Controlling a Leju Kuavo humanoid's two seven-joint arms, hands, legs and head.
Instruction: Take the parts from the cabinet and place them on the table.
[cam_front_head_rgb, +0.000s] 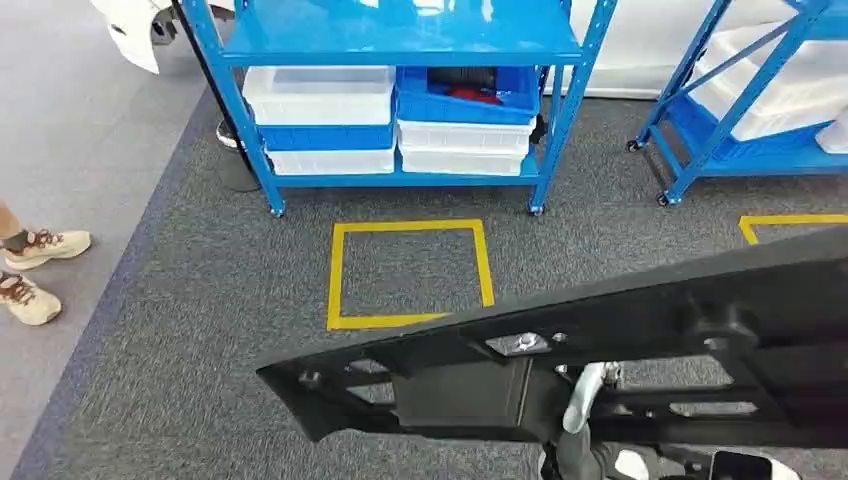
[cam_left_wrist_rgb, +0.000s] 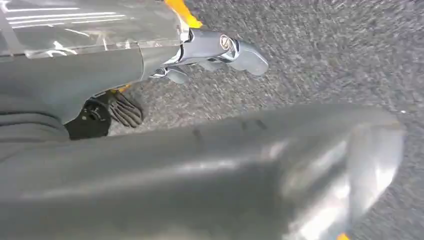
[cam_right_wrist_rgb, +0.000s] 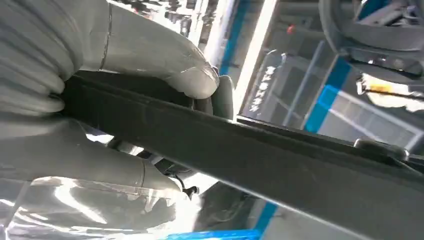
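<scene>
Right hand (cam_right_wrist_rgb: 125, 95) is clamped around the edge of a long black part (cam_front_head_rgb: 620, 340), thumb on one side and fingers on the other, so the part sticks way out past it, tilted over the grey carpet (cam_front_head_rgb: 200, 330). Beyond the part there's a yellow tape square, then the blue cabinet (cam_front_head_rgb: 400, 50) holding white bins (cam_front_head_rgb: 320, 95). Left hand (cam_left_wrist_rgb: 210, 52) hangs over carpet; can't tell how open it is.

Right hand (cam_right_wrist_rgb: 125, 100) gripped the black part (cam_right_wrist_rgb: 280, 160): thick grey thumb pressed on one face, fingers (cam_right_wrist_rgb: 222, 97) wrapped round the far edge. Left hand (cam_left_wrist_rgb: 210, 50) hung over the carpet, its fingers loosely curled and apart, holding nothing visible.
</scene>
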